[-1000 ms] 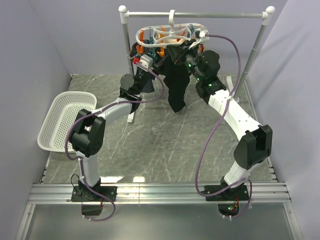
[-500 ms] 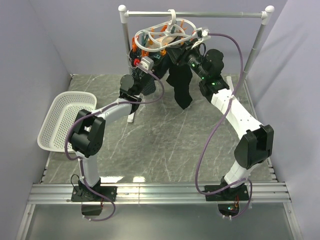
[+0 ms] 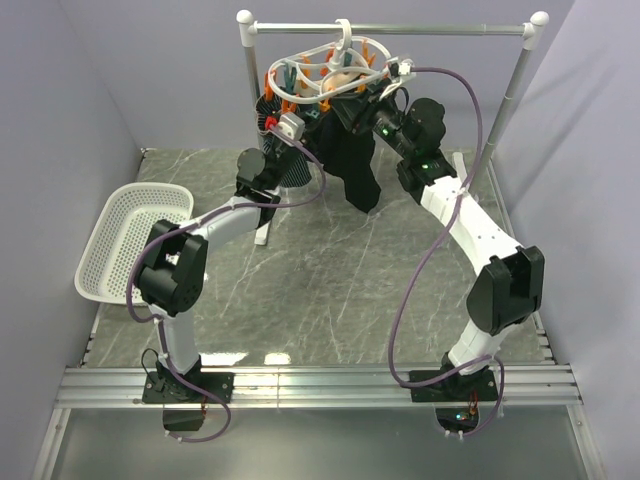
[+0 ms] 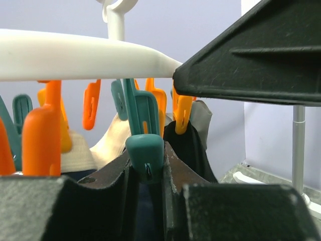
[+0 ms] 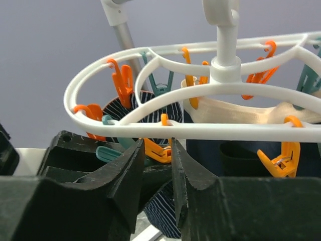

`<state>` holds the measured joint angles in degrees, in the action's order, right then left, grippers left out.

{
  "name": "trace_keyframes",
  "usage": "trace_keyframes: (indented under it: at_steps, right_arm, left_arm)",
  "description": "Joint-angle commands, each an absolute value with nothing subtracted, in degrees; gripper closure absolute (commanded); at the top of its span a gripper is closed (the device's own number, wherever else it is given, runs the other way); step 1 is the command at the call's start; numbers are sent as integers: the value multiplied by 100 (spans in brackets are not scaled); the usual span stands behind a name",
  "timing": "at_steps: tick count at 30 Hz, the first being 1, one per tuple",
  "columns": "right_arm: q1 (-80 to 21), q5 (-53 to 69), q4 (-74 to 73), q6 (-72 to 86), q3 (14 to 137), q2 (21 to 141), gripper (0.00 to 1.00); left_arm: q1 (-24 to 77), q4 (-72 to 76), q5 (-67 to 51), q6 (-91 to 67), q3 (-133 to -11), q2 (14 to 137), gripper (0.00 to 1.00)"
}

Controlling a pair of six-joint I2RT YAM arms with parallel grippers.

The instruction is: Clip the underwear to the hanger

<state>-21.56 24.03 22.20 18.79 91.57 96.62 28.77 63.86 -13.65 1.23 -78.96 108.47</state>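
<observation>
The white hanger [image 3: 325,68] hangs by its hook from the rail, with orange and teal pegs under its rim [image 4: 75,55] [image 5: 150,128]. My left gripper [image 3: 288,124] [image 4: 146,165] is shut on the lower end of a teal peg [image 4: 145,150]. The black underwear [image 3: 356,165] droops from the hanger's right side. In the left wrist view its top edge [image 4: 189,145] sits under an orange peg [image 4: 181,111]. My right gripper [image 3: 372,100] [image 5: 156,150] stands open just under the rim, with another orange peg [image 5: 160,151] showing in the gap between its fingertips. No cloth is between its jaws.
A dark striped garment [image 5: 149,108] and a cream cloth [image 5: 241,114] also hang on the hanger. The silver rail stand [image 3: 430,29] spans the back, with its right post [image 3: 505,100] behind my right arm. A white mesh basket [image 3: 128,240] sits at the left on the marble table [image 3: 330,290].
My left gripper has shut on the teal peg. My right gripper has opened. The hanger has tilted and the underwear's lower end has swung slightly right.
</observation>
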Motion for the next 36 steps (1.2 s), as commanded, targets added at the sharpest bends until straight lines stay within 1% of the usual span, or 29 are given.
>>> trace_keyframes:
  at_steps: [1,4,14,16,19,21,22,24,25,28,29,30,31,34,36]
  right_arm:
    - [-2144,2356,2347,1802,9474,9817,65]
    - [-2144,2250,2232,1811,9519,9914,66]
    - [-2144,2259,2742,2065,9308,9967,66]
    - [-2136,2241,2847,2127,9290,9975,69]
    - [-2171,2224,2892,2127,9334,10019,73]
    - [-2162,2267,2804,2144,9395,10020,86]
    - [-2162,2259,2786,2136,9396,10002,99]
    - [-2171,2224,2699,2109,9396,9932,100]
    - [-2171,2224,2672,2057,9387,9879,100]
    - [-2162,2189,2444,1986,9439,9809,100]
    - [-2171,2197,2391,1969,9457,9774,100]
    - [-2180,2215,2234,1951,9544,9765,100]
    - [-2180,2206,2128,1916,9606,9765,100]
    - [-2206,2171,1724,1802,9852,9800,100]
    - [-2224,2162,1460,1714,10001,9800,100]
  left_arm:
    - [2865,6565,-1564,44,-7875,10485,87]
    - [2848,6548,-1608,-202,-7857,10468,87]
    - [2786,6574,-1872,-404,-7813,10433,88]
    - [2786,6574,-2003,-466,-7796,10424,87]
    - [2777,6539,-2083,-553,-7761,10389,83]
    - [2769,6522,-2127,-589,-7743,10354,78]
    - [2769,6443,-2118,-598,-7717,10327,73]
    - [2742,6329,-2066,-694,-7682,10213,66]
    - [2725,6250,-2074,-738,-7612,10161,60]
    - [2654,5925,-2057,-756,-7279,9827,52]
    - [2628,5828,-2039,-765,-7182,9722,47]
    - [2584,5575,-2065,-817,-7076,9494,46]
    - [2567,5424,-2057,-826,-6840,9388,40]
    - [2549,4897,-2074,-782,-6304,8861,37]
    - [2540,4616,-2100,-782,-6031,8491,38]
